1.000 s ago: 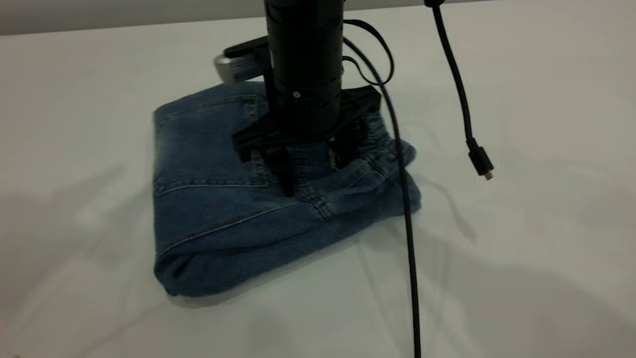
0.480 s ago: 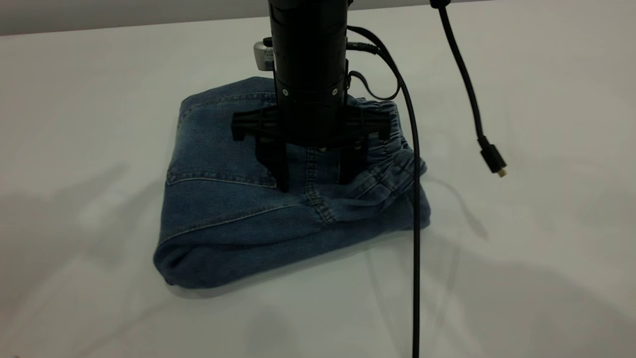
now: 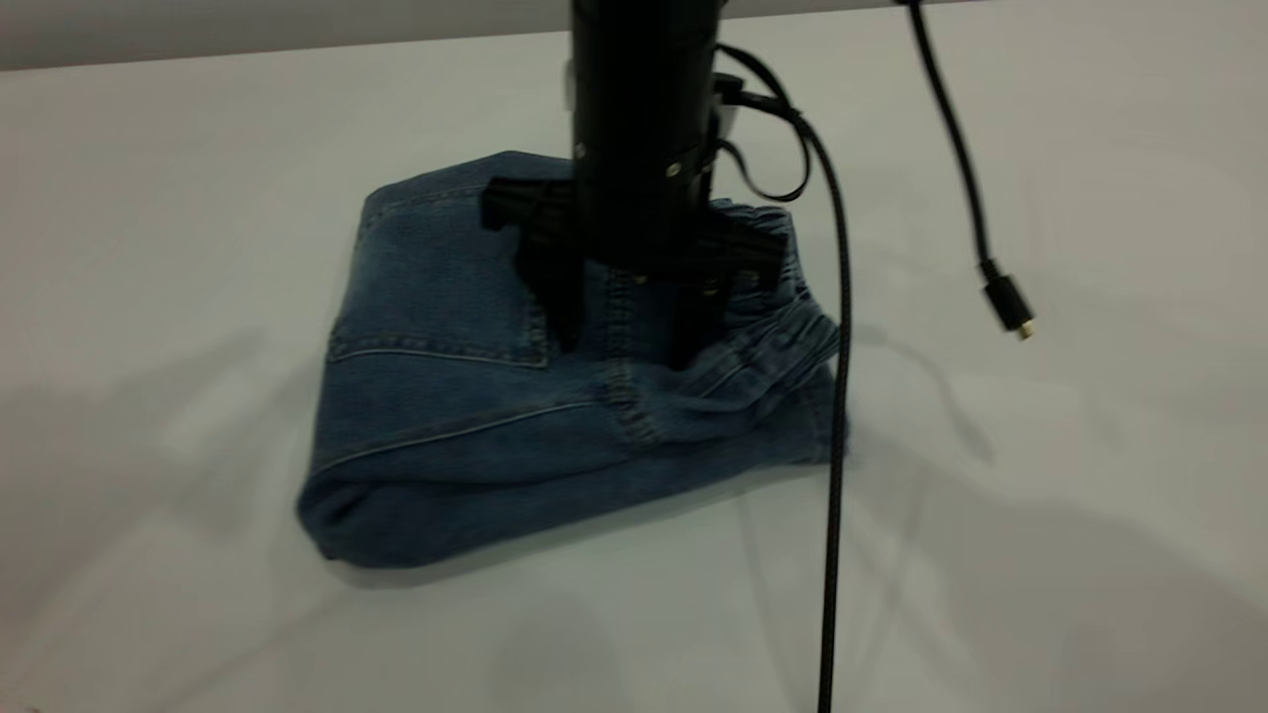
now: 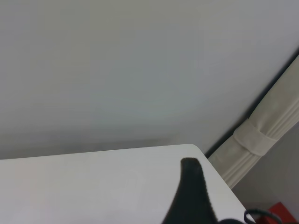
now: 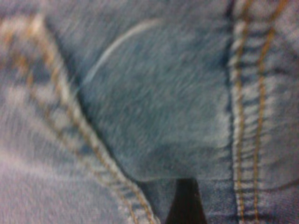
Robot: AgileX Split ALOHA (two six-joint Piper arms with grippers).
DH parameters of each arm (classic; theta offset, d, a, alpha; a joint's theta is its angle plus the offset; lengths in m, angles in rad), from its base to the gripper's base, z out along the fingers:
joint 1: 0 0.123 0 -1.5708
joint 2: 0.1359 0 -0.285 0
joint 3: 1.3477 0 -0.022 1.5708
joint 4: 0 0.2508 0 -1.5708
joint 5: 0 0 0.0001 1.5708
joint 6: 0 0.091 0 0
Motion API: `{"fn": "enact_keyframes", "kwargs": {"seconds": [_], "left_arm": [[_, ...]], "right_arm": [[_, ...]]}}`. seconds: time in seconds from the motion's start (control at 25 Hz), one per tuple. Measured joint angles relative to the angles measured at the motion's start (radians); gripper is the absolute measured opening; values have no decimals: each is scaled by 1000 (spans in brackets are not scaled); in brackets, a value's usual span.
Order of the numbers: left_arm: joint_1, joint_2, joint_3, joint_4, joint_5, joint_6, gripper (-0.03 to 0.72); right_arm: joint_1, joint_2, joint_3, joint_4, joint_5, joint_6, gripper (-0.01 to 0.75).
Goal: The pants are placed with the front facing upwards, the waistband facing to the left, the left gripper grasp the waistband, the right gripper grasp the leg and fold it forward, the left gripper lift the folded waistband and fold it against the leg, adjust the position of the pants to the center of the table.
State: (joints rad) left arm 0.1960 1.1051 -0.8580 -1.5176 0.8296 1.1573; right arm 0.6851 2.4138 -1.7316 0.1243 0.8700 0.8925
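Note:
The pants (image 3: 446, 426) lie folded into a compact blue denim bundle on the table (image 3: 1040, 555), back pocket (image 3: 436, 287) facing up. The gathered waistband (image 3: 783, 327) runs along the bundle's right edge. The leg is tucked beneath the top layer; only a rolled fold edge (image 3: 416, 525) shows at the front. My right gripper (image 3: 629, 342) stands vertical on the bundle, open, with both tips pressed into the denim astride the centre seam. Its wrist view is filled with denim, tan stitching and one fingertip (image 5: 187, 207). My left gripper (image 4: 191, 200) hovers over bare table near a corner, away from the pants.
A thick black cable (image 3: 832, 515) hangs from the right arm down past the waistband to the front. A second loose cable ends in a plug (image 3: 1008, 302) dangling over the table at right. A tied-back beige curtain hangs beyond the table corner.
The right gripper has twisted about its axis and shifted slightly right while staying on the denim. The bundle has turned and slid with it. The dangling plug swung right.

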Motion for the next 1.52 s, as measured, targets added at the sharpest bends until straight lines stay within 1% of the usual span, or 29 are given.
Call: {"fn": "enact_keyframes", "kwargs": {"seconds": [0.16,0.36,0.48,0.6,0.72,0.8,0.88,1.04,1.2,1.28,1.52], "left_arm": [[0,0,0,0,0,0,497],[0,0,0,0,0,3,497],[0,0,0,0,3,3,497],[0,0,0,0,32,3,497],[0,-1,0,10,80,4,497],[0,-3,0,35,111,4,497],[0,-27,0,86,116,-15,497],[0,-118,0,197,143,-109,497],[0,-244,0,316,139,-222,497],[0,-313,0,406,144,-293,497],[0,-545,0,717,195,-576,497]], "right_arm": [[-22,-30,-1,-74,58,-36,459],[-19,-134,-30,-229,64,-37,459],[-19,-198,-83,-336,128,-51,459],[-17,-260,-148,-428,208,-146,459],[-16,-322,-218,-465,312,-292,459],[-15,-359,-258,-453,349,-412,459],[-15,-409,-266,-404,354,-522,459],[-15,-514,-237,-286,356,-694,459],[-14,-655,-162,-174,356,-814,459],[-14,-745,-102,-165,355,-843,459],[-14,-1051,116,-180,355,-839,459]]}}
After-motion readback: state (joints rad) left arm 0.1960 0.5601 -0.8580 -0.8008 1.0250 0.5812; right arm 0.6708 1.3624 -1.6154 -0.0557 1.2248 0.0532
